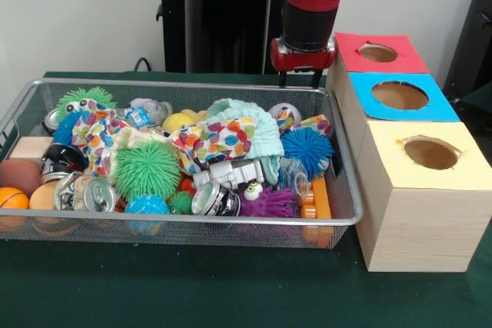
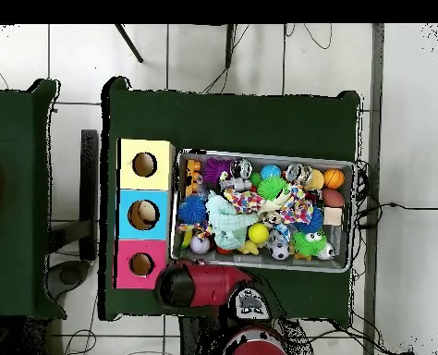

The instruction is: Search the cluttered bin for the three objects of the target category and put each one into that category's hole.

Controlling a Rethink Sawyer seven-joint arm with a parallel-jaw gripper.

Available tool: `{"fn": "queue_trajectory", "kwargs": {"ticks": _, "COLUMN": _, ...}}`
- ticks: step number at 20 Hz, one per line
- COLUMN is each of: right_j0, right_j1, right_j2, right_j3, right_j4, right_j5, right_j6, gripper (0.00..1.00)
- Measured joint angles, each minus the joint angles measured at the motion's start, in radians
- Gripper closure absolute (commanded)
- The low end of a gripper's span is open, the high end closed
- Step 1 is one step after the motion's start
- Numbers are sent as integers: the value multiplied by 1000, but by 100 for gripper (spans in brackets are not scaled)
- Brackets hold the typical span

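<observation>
The bin point(image 1: 347, 219) sits on the green counter point(image 1: 192, 289), its long axis running across the front view from left to right; it is packed with clutter: spiky rubber balls in green point(image 1: 146, 168) and blue point(image 1: 307, 148), a spotted cloth point(image 1: 215, 142), a pale mint cloth point(image 1: 257, 122), drink cans point(image 1: 215, 199), a purple spiky toy point(image 1: 269, 203), orange balls point(image 1: 11, 199) at the left end; which category is wanted cannot be told from this, so no three targets can be picked out.

Just beside the bin's right end stand three wooden boxes in a row, each with a round hole in its top: red point(image 1: 380, 53) farthest from the camera, blue point(image 1: 400, 96) in the middle, yellow point(image 1: 430, 153) nearest; the row runs at right angles to the bin's long axis.

The arm's end effector point(image 1: 301, 78) hangs behind the bin's far rim, near its right-hand corner and close to the red box; only its dark tips show below the red wrist, against a dark background, spread wide apart; nothing appears to be carried.

In my judgement the search is not yet begun; everything lies on the camera side of the end effector and mostly to the left in the front view, so the coming reach goes forward over the rim and down, then back right toward the holes.
</observation>
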Motion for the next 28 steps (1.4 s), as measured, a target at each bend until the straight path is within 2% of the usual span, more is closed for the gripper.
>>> {"fn": "queue_trajectory", "kwargs": {"ticks": 6, "right_j0": 0, "right_j1": -1, "right_j2": 0, "right_j3": -17, "right_j4": 0, "right_j5": 51, "right_j6": 0, "gripper": 0}}
{"fn": "queue_trajectory", "kwargs": {"ticks": 11, "right_j0": -3, "right_j1": -41, "right_j2": 1, "right_j3": -15, "right_j4": 0, "right_j5": 108, "right_j6": 0, "gripper": 0}}
{"fn": "queue_trajectory", "kwargs": {"ticks": 13, "right_j0": -8, "right_j1": -70, "right_j2": 4, "right_j3": -13, "right_j4": 0, "right_j5": 149, "right_j6": 0, "gripper": 0}}
{"fn": "queue_trajectory", "kwargs": {"ticks": 15, "right_j0": -17, "right_j1": -131, "right_j2": 4, "right_j3": -13, "right_j4": 1, "right_j5": 215, "right_j6": 0, "gripper": 0}}
{"fn": "queue_trajectory", "kwargs": {"ticks": 19, "right_j0": -23, "right_j1": -195, "right_j2": 4, "right_j3": -13, "right_j4": 5, "right_j5": 257, "right_j6": 0, "gripper": 0}}
{"fn": "queue_trajectory", "kwargs": {"ticks": 26, "right_j0": -31, "right_j1": -356, "right_j2": 3, "right_j3": -15, "right_j4": 37, "right_j5": 343, "right_j6": 0, "gripper": 0}}
{"fn": "queue_trajectory", "kwargs": {"ticks": 28, "right_j0": -31, "right_j1": -371, "right_j2": 3, "right_j3": -18, "right_j4": 42, "right_j5": 351, "right_j6": 0, "gripper": 0}}
